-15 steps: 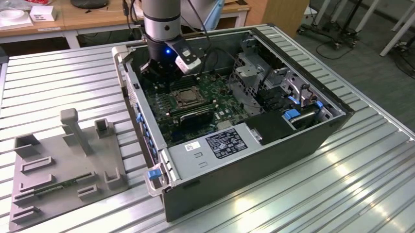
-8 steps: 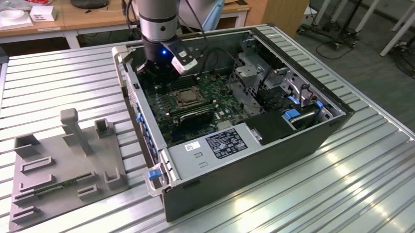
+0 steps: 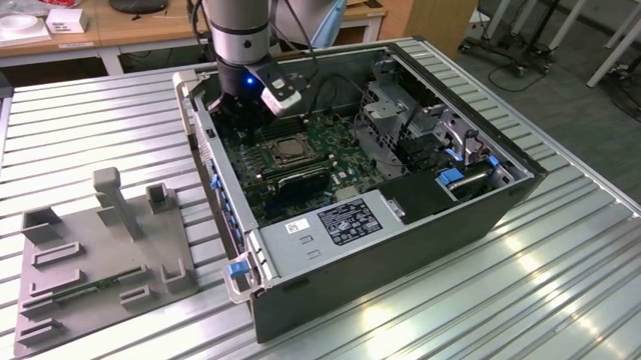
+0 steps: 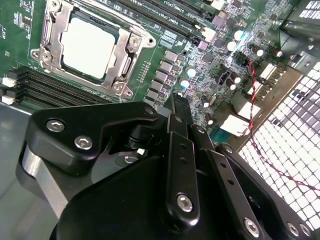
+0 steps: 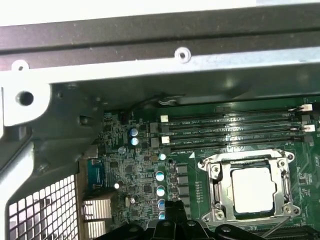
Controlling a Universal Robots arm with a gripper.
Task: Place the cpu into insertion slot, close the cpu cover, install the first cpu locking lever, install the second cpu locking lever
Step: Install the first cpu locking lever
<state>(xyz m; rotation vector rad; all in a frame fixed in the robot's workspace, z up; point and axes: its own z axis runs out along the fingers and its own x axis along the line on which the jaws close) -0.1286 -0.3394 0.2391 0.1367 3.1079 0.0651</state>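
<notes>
The cpu (image 4: 90, 47) (image 5: 254, 189) lies flat in the insertion slot (image 3: 284, 150), a pale square inside the silvery frame. The cpu cover (image 4: 118, 76) (image 5: 216, 196) is down around it. A thin lever rod (image 4: 142, 39) runs along one side of the frame; whether it is latched I cannot tell. My gripper (image 4: 179, 100) (image 5: 170, 216) (image 3: 240, 112) hovers over the green board beside the socket, toward the case's rear wall. Its black fingers (image 4: 180, 145) are shut together with nothing between them.
Long black memory slots (image 5: 225, 131) flank the socket. A perforated rear panel (image 4: 300, 125) and a red-black wire (image 4: 256, 105) lie close to the fingers. The case wall (image 5: 150, 75) stands near. A grey fixture plate (image 3: 100, 247) sits on the table at the exterior view's left.
</notes>
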